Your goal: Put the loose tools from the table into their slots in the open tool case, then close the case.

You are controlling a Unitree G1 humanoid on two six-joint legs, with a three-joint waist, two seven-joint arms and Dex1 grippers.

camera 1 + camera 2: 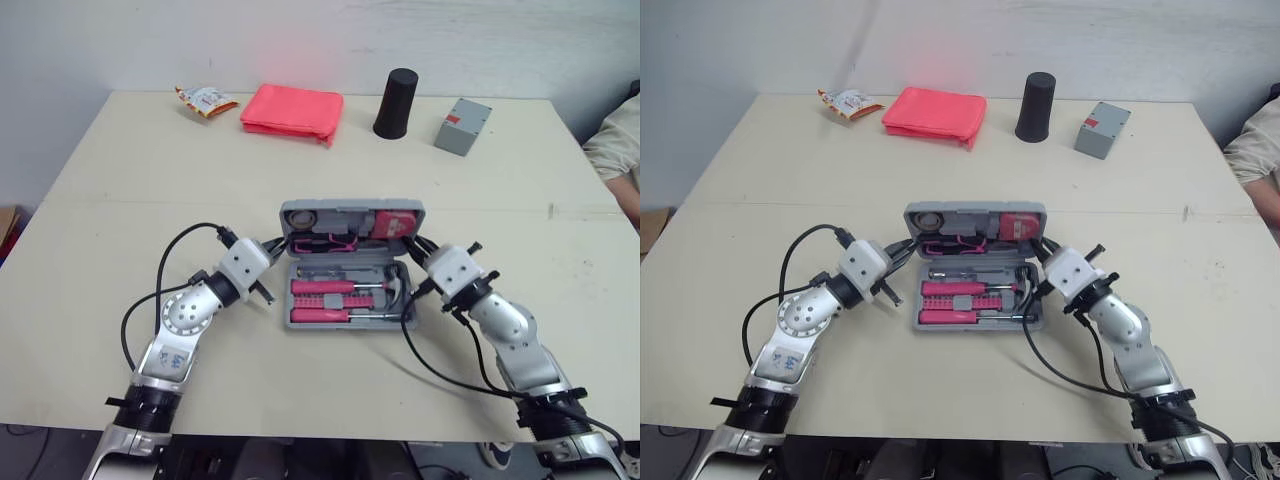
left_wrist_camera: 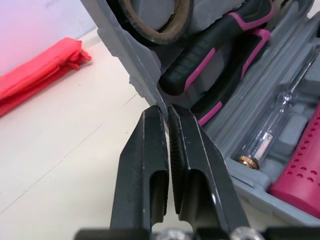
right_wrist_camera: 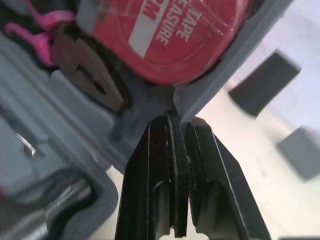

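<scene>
Left gripper sits left of centre, fingers pinching the left edge of the lid. Case lies open at centre frame. Tools look all slotted: pliers and tape in the lid, pink drivers in the base. No loose tool seen on the table. Right gripper is right of centre, also pinching the lid's right edge by the tape. Judgement: loading is done and the step in hand is closing the case. The next move calls for both tips to swing the lid toward the bottom of the frame together, evenly, without pushing the case along the table. Pouch, cup and box along the top are not part of the job
</scene>
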